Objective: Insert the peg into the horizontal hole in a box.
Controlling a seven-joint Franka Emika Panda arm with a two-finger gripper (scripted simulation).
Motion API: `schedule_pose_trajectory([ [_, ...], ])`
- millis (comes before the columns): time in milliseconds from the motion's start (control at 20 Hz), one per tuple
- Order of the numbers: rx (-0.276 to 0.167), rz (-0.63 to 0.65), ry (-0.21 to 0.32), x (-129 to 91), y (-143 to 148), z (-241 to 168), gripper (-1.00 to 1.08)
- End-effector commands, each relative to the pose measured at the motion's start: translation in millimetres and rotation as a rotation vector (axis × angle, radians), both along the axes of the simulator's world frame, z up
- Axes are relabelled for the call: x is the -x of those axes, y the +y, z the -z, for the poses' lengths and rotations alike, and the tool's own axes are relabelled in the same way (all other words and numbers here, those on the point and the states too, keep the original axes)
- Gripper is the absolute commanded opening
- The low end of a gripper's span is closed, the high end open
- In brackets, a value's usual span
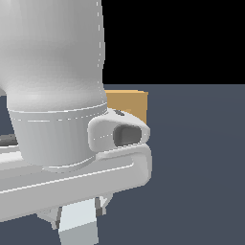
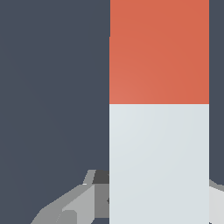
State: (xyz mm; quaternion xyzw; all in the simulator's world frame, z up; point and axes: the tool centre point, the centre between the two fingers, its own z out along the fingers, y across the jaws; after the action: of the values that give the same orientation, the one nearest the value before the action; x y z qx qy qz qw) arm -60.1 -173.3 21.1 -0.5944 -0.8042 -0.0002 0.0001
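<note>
Peg (image 2: 159, 131) fills the wrist view close to the camera: white section nearer the gripper (image 2: 131, 199), orange-red end section beyond it, over plain dark floor (image 2: 52, 87). Gripper fingers (image 2: 70, 205) show on either side of the white section, apparently clamping it, though contact itself is hidden by the peg. In the exterior view the robot arm (image 1: 52, 95) blocks most of the scene; a white bit of peg pokes out low under the hand. Box (image 1: 129, 103), tan, sits farther back, partly hidden behind the arm, toward the exterior view's right of it. Hole not visible.
</note>
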Motion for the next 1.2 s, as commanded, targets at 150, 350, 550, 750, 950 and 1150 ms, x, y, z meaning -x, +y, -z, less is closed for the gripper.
schedule_pose_trajectory([
  [150,0.000,0.000,0.000,0,0,0,-1.00],
  [350,0.000,0.000,0.000,-1,1,0,-1.00],
  [550,0.000,0.002,0.000,-6,12,-3,-1.00],
  [750,0.000,0.007,0.000,-16,32,-10,-1.00],
  [950,0.000,0.014,0.000,-32,62,-19,-1.00],
  [1150,0.000,0.022,0.000,-52,98,-31,-1.00],
])
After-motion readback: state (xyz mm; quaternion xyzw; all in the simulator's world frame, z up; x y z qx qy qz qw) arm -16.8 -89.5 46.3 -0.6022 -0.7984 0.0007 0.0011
